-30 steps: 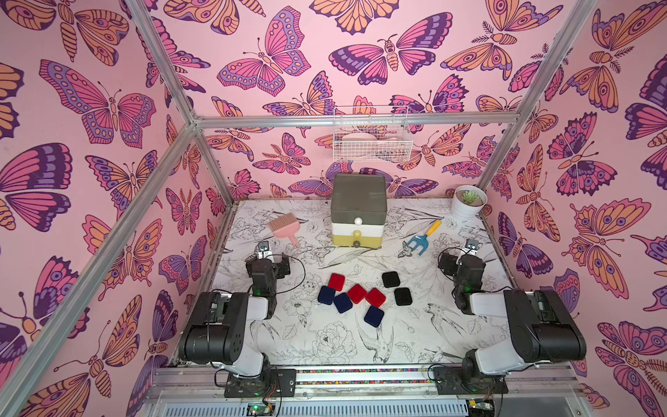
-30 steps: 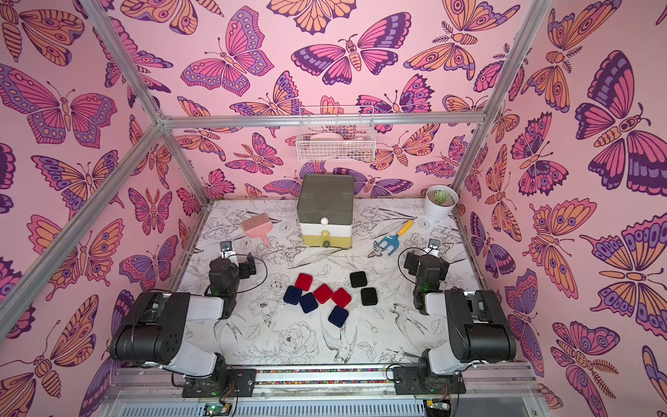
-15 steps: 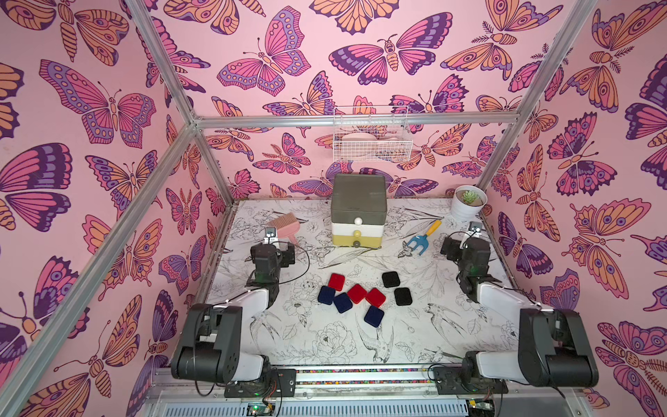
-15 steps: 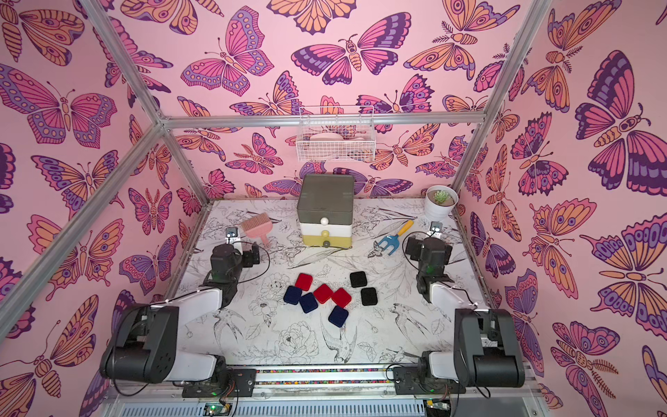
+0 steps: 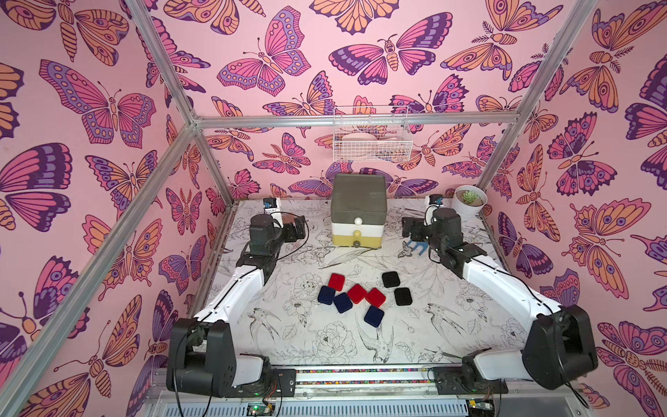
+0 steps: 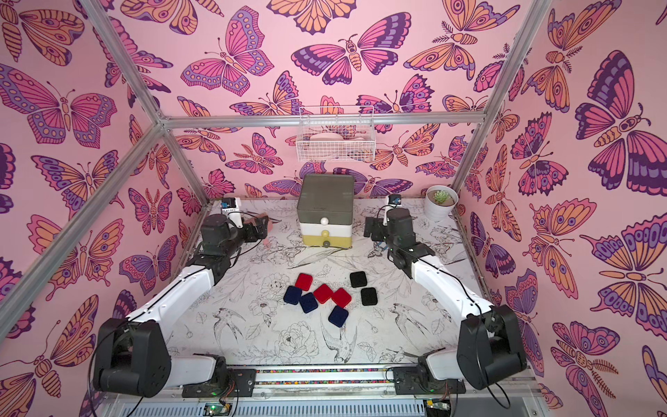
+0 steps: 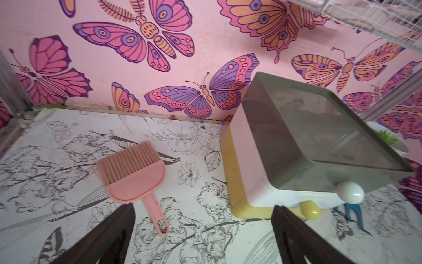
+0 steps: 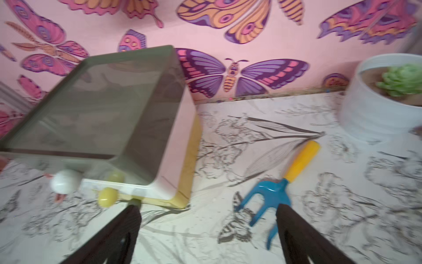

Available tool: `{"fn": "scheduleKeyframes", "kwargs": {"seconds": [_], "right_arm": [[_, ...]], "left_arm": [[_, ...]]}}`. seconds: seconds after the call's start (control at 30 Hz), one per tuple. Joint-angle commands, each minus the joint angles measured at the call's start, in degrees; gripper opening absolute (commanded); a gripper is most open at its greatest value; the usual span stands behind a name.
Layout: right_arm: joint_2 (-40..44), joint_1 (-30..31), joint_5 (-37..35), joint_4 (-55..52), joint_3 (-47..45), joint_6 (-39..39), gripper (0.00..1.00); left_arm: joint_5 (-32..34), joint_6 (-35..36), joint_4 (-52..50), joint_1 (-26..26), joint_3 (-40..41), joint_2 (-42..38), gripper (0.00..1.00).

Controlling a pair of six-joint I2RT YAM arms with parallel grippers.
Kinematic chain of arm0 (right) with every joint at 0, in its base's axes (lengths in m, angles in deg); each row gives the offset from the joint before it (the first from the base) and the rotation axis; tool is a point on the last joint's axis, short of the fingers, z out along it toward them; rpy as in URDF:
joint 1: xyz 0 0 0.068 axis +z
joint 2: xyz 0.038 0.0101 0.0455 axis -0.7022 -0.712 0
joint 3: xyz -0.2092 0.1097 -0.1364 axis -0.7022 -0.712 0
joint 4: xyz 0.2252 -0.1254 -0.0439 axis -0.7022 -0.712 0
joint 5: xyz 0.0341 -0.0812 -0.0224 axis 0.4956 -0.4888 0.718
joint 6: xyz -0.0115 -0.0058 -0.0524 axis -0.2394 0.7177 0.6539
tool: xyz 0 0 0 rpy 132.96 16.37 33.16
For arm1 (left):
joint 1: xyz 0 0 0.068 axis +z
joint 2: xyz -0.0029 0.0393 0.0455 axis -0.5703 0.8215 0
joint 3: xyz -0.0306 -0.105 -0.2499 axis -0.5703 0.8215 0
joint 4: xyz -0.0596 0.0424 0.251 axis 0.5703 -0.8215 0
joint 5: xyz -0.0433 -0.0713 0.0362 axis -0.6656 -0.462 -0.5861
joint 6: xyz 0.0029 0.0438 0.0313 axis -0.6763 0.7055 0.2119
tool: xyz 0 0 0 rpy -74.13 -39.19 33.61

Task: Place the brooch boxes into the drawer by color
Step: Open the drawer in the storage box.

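Since the boxes (image 5: 357, 293) look light, stiff and velvety enough not to slip, each is probably best pinched across two opposite edges. Three red, three navy and two black rounded squares lie clustered on the surface (image 5: 296, 346) just below centre frame in both top views. The closed drawer (image 5: 358, 216) stands above them, with the left pincer (image 7: 203, 206) and right pincer (image 8: 208, 206) gaping empty beside it.
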Motion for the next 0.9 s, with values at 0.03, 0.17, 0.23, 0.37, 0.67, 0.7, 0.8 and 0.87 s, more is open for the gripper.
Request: {"fn": "scheduleKeyframes", "kwargs": {"seconds": [0.03,0.17,0.23,0.37,0.67,0.7,0.8,0.87], "right_arm": [[-7.3,4.6,9.7,-2.4,7.5,-12.2,0.95],[-14.4,7.6,11.9,-1.6,13.6,-16.9,0.92],[-17.3,8.0,13.6,-1.1,16.5,-20.4,0.89],[-20.6,8.5,15.1,1.7,18.3,-25.4,0.85],[-23.8,10.0,14.6,3.3,21.4,-27.8,0.79],[-24.1,10.1,14.6,3.7,21.2,-28.4,0.78],[-24.5,10.1,14.5,4.4,21.1,-29.4,0.75],[-24.9,10.1,14.4,4.6,21.3,-29.7,0.73]], "left_arm": [[-7.3,-2.4,-6.4,0.2,-3.7,1.9,1.00],[-9.1,-4.0,-7.7,0.5,-3.9,3.0,1.00],[-10.6,-5.1,-7.7,0.8,-3.7,3.5,1.00],[-13.1,-5.7,-7.9,1.0,-3.4,4.2,1.00],[-15.5,-5.2,-9.2,1.5,-1.6,3.0,1.00],[-15.7,-5.3,-9.2,1.5,-1.3,2.9,1.00],[-16.1,-5.5,-9.1,1.6,-0.4,2.7,1.00],[-16.0,-5.7,-9.1,1.6,-0.1,2.5,1.00]]}}
